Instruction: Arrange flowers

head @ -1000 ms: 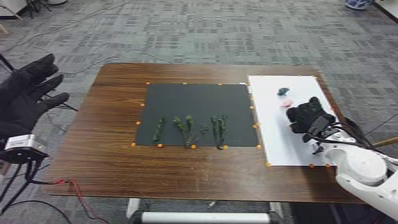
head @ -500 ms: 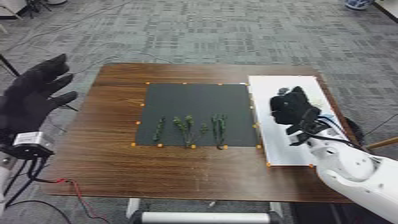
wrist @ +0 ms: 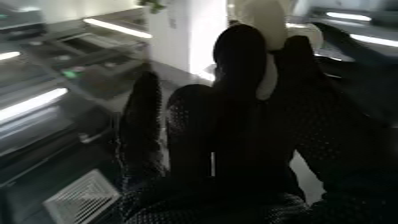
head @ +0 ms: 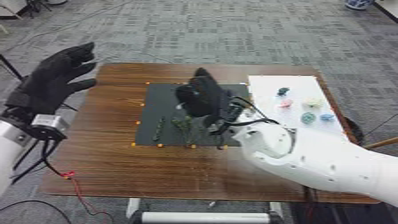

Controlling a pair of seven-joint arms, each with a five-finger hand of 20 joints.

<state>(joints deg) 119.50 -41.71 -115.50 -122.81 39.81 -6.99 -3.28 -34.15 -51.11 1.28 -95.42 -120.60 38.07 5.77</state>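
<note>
Across the frame, brown wooden table (head: 115, 172): work surface, mat and board side by side on it.
White jointed right arm (head: 306, 155): in from lower right; has swung inward off the board within the last half second.
Black square mat (head: 160, 102): centre of frame, now under the hand. Looks like the arranging area.
White rectangular board (head: 298, 86): right of centre, flower heads uncovered by the swing.
Black-gloved left hand (head: 51, 82): upper left, fingers spread, holding nothing. Drifted slightly inward; just waiting, I think.
Black-gloved right hand (head: 206, 97): over the mat, fingers near together, pinching something pale against the thumb, as far as the wrist view shows.
Dark green leafy stems (head: 159, 129): lower part of mat, lying flat, partly hidden by the hand.
Flower heads: five on the board. Dark teal (head: 283, 91), pink (head: 286, 103), cream (head: 313, 103), green (head: 307, 118), light blue (head: 326, 117).
Smooth pale cream piece (wrist: 264, 20): at right fingertips, probably a flower head; exact shape unclear.
Status: pick likely done, placing next. Needs lowering to a stem top; risk is brushing stems out of line.
</note>
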